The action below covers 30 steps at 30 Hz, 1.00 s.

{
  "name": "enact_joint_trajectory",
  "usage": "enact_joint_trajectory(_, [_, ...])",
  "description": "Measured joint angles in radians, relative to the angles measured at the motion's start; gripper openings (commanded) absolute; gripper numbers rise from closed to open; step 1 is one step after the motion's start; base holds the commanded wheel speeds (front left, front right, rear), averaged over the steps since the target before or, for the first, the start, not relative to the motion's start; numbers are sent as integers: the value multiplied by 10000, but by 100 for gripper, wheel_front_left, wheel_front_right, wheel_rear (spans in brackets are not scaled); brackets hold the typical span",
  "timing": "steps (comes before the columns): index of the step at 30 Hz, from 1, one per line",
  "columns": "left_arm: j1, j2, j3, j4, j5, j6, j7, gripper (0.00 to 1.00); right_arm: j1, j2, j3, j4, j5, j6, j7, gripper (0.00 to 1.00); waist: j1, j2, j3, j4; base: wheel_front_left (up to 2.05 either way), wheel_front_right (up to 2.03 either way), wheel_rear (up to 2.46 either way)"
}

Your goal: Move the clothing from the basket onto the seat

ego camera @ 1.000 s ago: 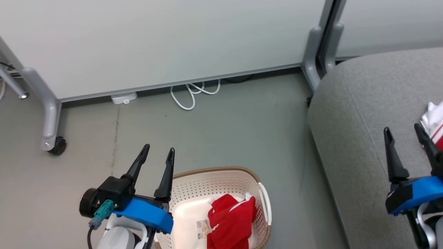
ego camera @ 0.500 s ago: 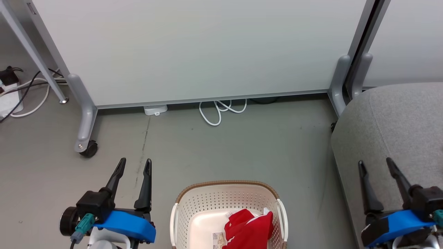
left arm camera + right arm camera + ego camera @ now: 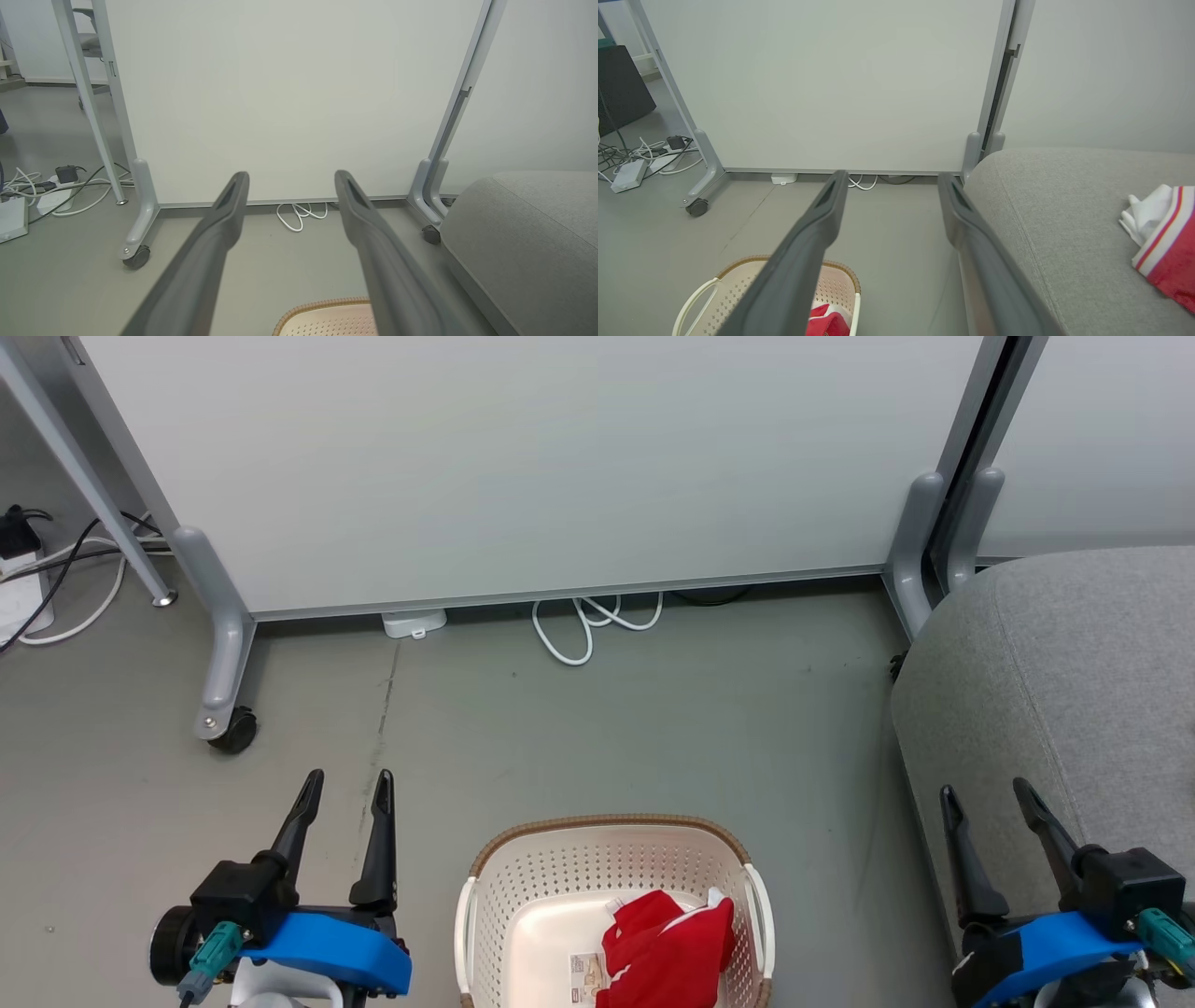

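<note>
1. the only print in sight is a sticker (image 3: pixel 586 975) on the inner bottom of the basket (image 3: pixel 607 822), just left of the red garment (image 3: pixel 667 947). its writing is too small to read.
2. the red garment lies crumpled in the basket's right half, with white trim showing near its top. a white-and-red garment (image 3: pixel 1164 228) lies on the seat (image 3: pixel 1074 672), off to the right in the right wrist view. the basket stands on the floor (image 3: pixel 653 728), left of the seat and apart from it.
3. against a second ago, the whole head view has swung, so the camera has moved. the pale partition (image 3: pixel 523 467) now spans the top and the basket sits at bottom centre.
4. relations have changed too. the left claw (image 3: pixel 349 777) then overlapped the basket's left rim, and bare floor now lies between them. the right claw (image 3: pixel 986 791) then stood close by the white-and-red garment, and is now seen against the seat's left edge.
5. the left claw is released, its two dark fingers spread wide. it holds nothing and touches nothing, poised over the floor left of the basket.
6. the right claw is likewise released and spread wide, with nothing between its fingers, and i see no contact with the seat.
</note>
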Motion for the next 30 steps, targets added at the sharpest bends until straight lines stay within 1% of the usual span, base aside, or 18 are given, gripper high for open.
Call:
enact_joint_trajectory(12, [-3, -82, -61, -8, 12, 0, 0, 100, -115, 31, 98, 100, 0, 0, -54, 100, 1, 0, 146, -61, 0, 0, 0])
enact_joint_trajectory(18, [-93, -79, -146, -58, 15, 0, 0, 100, -349, 15, 148, 2, 0, 0, -77, 100, 1, 0, 459, -136, 0, 0, 0])
enact_joint_trajectory(24, [-457, -105, -387, -105, 40, 0, 0, 100, -817, -128, 249, -318, -13, 0, -31, 100, 1, 0, 1122, -232, 0, 0, 0])
enact_joint_trajectory(30, [-1328, -121, -826, -111, 40, 0, 0, 100, -1580, -403, 326, -880, -92, 0, 113, 100, 3, 0, 2326, -333, 0, 0, 0])
